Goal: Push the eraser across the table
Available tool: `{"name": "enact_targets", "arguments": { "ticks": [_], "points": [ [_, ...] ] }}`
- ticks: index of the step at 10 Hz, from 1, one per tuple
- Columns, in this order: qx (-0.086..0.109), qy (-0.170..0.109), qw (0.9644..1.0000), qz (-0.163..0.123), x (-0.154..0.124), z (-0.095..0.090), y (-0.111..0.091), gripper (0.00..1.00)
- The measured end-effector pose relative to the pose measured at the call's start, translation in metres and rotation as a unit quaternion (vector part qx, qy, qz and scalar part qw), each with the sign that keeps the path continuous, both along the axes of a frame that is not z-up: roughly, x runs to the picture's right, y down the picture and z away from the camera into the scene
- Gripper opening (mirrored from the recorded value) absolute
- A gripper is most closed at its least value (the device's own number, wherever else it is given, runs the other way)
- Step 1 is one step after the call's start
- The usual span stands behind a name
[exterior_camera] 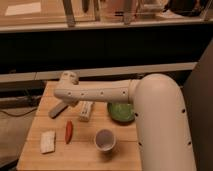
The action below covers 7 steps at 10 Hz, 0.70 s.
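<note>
The eraser (57, 110) is a small dark grey block lying at an angle near the left edge of the light wooden table (80, 152). My gripper (68, 101) is at the end of the white arm that reaches in from the right. It hangs right over the eraser's far right end, and its tips are hidden behind the wrist. The white tube (86, 111) lies just right of the eraser, partly under the arm.
A whitish-beige block (48, 141) lies at the front left, with a red pepper-like thing (68, 131) beside it. A white cup (105, 139) stands at the front middle and a green bowl (121, 112) to the right. A dark bench runs behind the table.
</note>
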<state>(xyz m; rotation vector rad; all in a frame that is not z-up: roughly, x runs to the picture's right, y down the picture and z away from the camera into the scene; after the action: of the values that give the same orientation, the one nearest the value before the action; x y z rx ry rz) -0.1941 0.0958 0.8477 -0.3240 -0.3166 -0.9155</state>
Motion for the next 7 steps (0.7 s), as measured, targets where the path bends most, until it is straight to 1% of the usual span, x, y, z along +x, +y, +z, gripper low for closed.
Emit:
{"name": "enact_targets", "arguments": {
  "ticks": [1,4,5,6,7],
  "points": [
    [0.001,-0.002,1.0,-0.004,-0.002,0.002,0.001,0.25],
    [0.002,-0.006,0.9999,-0.012,-0.009,0.007,0.003,0.54],
    [0.002,-0.006,0.9999,-0.013,-0.009,0.008,0.003,0.58],
    [0.002,-0.006,0.9999,-0.014,-0.008,0.011,0.003,0.58],
    [0.002,-0.006,0.9998,-0.016,-0.009,0.013,0.003,0.51]
  ]
}}
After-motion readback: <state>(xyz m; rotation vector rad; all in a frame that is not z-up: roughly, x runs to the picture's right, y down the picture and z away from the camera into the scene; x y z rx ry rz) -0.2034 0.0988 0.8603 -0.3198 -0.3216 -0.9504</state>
